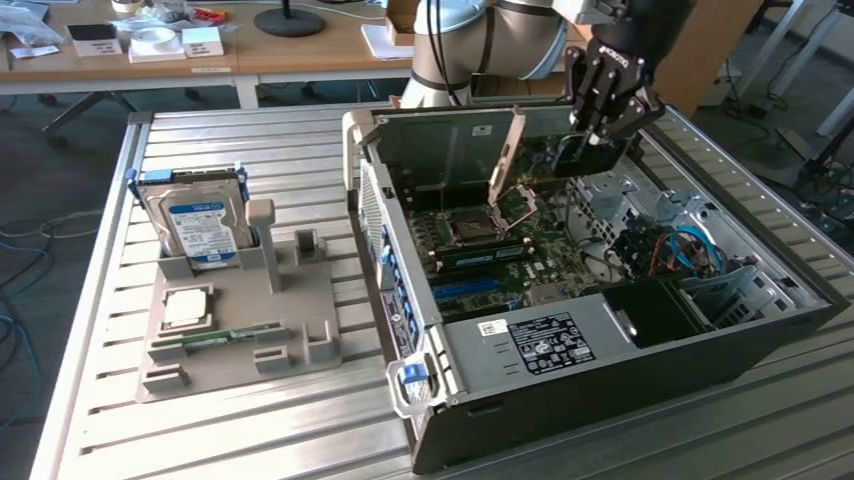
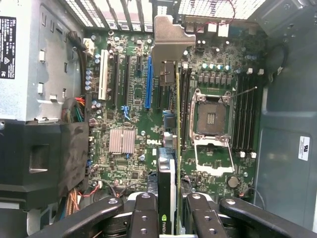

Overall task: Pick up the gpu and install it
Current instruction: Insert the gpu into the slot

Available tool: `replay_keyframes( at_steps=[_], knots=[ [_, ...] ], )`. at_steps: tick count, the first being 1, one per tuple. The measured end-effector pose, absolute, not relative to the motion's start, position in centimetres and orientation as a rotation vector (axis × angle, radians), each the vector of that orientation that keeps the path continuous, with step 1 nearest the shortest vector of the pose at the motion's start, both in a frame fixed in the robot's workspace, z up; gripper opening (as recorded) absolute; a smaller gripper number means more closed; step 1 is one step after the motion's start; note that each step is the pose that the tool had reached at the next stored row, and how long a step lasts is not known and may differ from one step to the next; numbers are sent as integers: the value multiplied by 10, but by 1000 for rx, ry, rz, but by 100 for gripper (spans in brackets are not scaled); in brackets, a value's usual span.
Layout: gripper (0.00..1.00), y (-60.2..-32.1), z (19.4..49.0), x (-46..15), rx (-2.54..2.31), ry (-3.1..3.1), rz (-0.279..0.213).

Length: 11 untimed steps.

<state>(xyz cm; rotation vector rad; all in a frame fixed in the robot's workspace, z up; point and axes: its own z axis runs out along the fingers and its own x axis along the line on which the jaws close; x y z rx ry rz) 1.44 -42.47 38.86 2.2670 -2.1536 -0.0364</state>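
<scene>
Holding gpu (image 2: 167, 186) above motherboard (image 2: 132, 96) in open case (image 1: 694, 372); end effector (image 1: 595, 135) clamped on card. Install step; seating likely needs edge squared over blue slot (image 2: 148, 87).

— What do the jaws hold?
— The gpu (image 2: 167, 188), clamped from both sides and seen edge-on. A green logo sits on its dark face, close to the jaws.
— Where is it?
— Over the motherboard (image 2: 129, 99), between the long blue slot (image 2: 148, 82) and the open processor socket (image 2: 213, 119). Its silver bracket (image 2: 171, 37) is at the far end, near the slotted wall (image 2: 114, 12).
— Seated?
— No, it hangs clear of the board.
— Anything else?
— A small silver heatsink (image 2: 122, 140) near the Dell mark, and a black shroud (image 2: 39, 158) with coloured wires (image 2: 75, 110) beside it.
</scene>
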Motion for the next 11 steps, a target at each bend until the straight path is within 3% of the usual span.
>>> replay_keyframes(
  at_steps=[11],
  knots=[
    [27,-425,387,14,2267,-2154,-36]
  ],
)
